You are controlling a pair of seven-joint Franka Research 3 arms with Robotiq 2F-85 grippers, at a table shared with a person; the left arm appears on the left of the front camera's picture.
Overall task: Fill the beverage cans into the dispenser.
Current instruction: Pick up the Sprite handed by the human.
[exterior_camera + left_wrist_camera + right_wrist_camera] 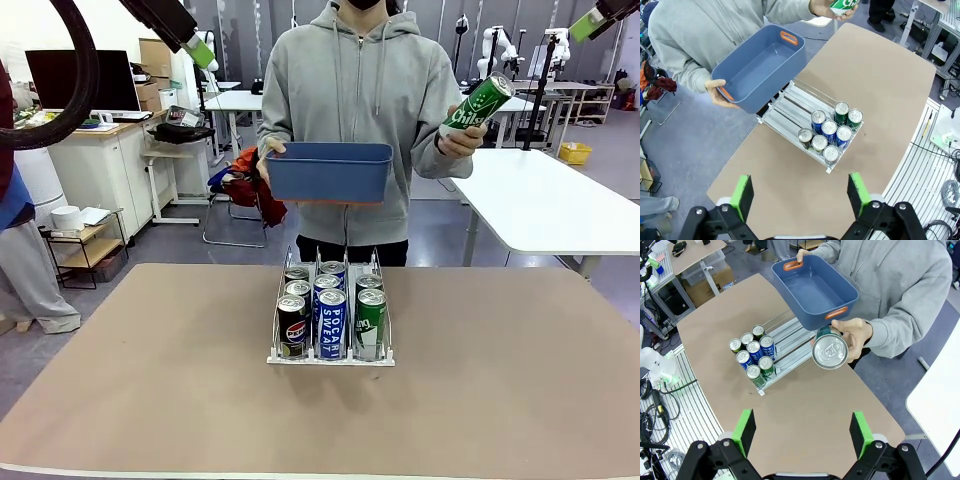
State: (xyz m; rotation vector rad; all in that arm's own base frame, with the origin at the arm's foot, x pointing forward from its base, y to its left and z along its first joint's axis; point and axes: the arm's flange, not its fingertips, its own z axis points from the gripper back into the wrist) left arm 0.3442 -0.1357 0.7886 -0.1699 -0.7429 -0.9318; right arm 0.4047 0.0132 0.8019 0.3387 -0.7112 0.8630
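With both grippers' (800,197) (802,435) jaws apart and empty, the person's smooth, rigid, dentable green can (478,105) likely suits a mid-body grasp.

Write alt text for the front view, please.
A person across the table holds up a green can in one hand and an empty-looking blue bin in the other. On the table, a three-lane dispenser holds several cans.

Grey floor (180,240). Tan desk (150,380) in foreground. White tables behind: one past the desk's far right corner (550,200), one mid-room (235,100). Left: white cabinet with dark monitor (80,80), cardboard boxes (155,60), low shelf (85,245). Yellow bin (573,152) far right. Even indoor light.
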